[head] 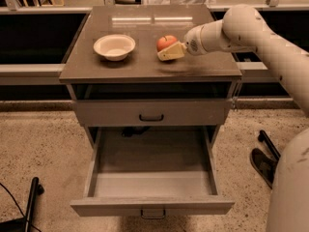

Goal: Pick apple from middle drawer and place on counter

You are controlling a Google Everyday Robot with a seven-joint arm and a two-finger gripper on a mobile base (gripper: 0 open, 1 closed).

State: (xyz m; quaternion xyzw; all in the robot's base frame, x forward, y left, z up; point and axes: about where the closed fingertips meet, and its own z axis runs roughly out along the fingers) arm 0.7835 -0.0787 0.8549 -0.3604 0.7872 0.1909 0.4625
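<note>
Right of the bowl (114, 46), the apple (165, 42) touches the claw (168, 53) (grip: cannot tell).

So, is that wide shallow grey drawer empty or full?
Empty: the drawer shows bare grey floor. The red-orange apple is at the gripper over the glossy grey-brown counter.

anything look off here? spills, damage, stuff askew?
Nothing stands out. The apple is at the gripper over the counter, the white bowl upright beside it, no spill. The middle drawer is pulled out and empty, which fits the task.
</note>
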